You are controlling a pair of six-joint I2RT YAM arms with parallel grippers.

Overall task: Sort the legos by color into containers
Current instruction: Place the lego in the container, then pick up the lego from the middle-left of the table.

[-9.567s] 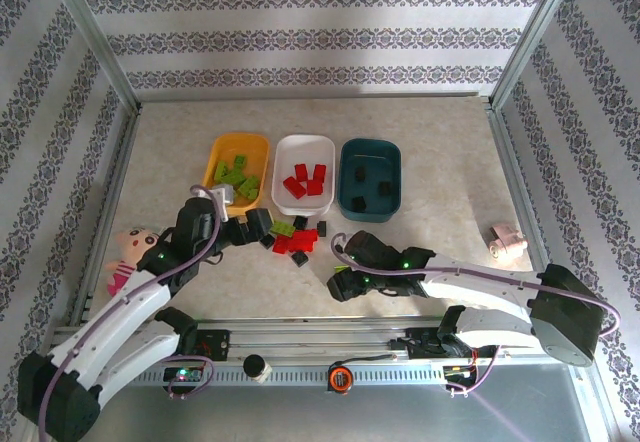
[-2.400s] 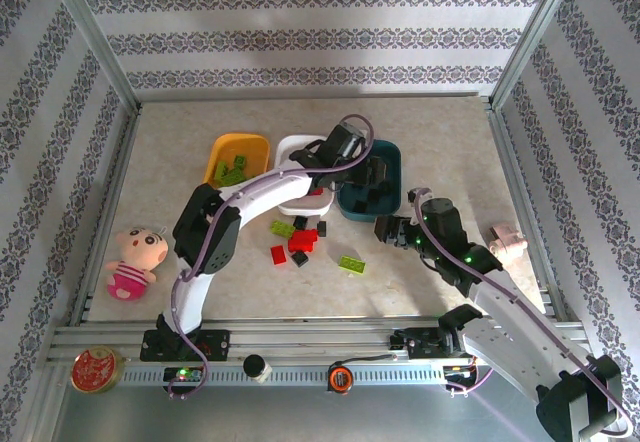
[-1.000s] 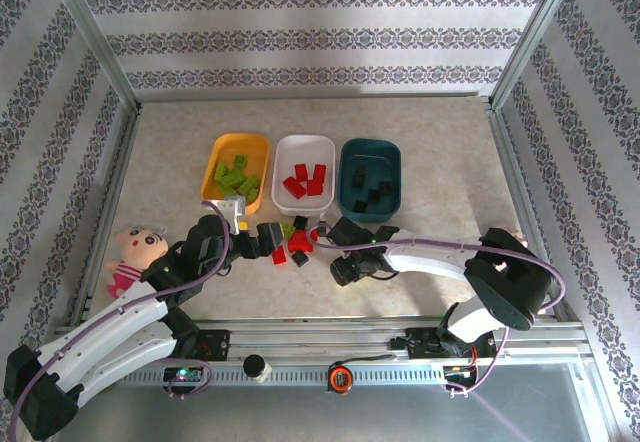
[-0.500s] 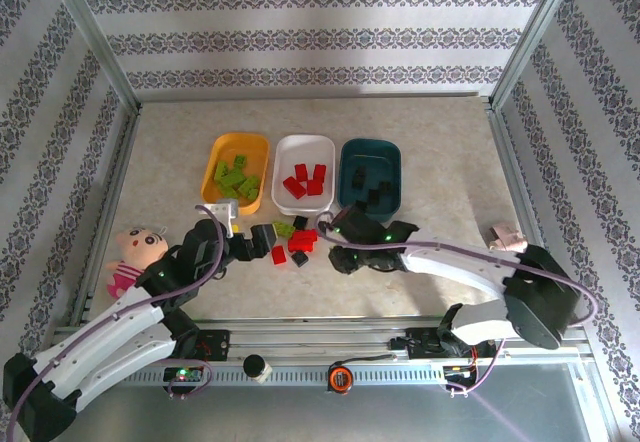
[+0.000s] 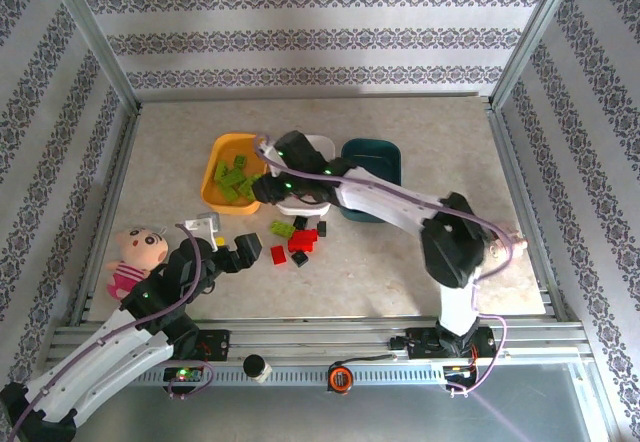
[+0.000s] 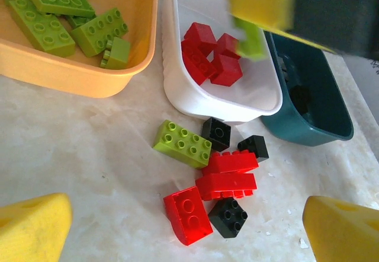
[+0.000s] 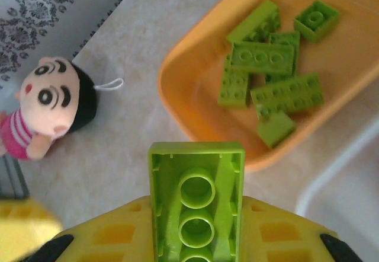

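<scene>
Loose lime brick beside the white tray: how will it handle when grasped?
Lime brick looks like rigid moulded plastic, so likely won't flex. Lying flat, studs up: unlikely to roll or tip. Glossy sides might slip; adjacent black brick may get nudged.

- Loses the near end of the lime green studded plastic brick (image 7: 196, 185) below the bottom edge of the right wrist view, along with the yellow finger pads (image 7: 112, 238) of the right gripper (image 7: 196, 232) clamping it.
- Crops the shallow orange-yellow plastic tray (image 7: 195, 120) at the top and right edges there, and the pink-and-cream cartoon doll (image 7: 50, 105) at the left edge.
- Covers much of the shallow white plastic tray (image 5: 324, 144) and the near side of the dark teal plastic tray (image 5: 380, 157) with the right arm in the top view.
- Blurs a yellow block (image 6: 260, 1) and a green scrap (image 6: 251, 40) at the top of the left wrist view; cannot tell their shapes.
- Cannot count the black bricks (image 6: 299, 99) inside the teal tray: dark on dark.
- Cuts the left gripper's (image 6: 189, 244) wide-set yellow pads (image 6: 32, 226) at the bottom corners.
</scene>
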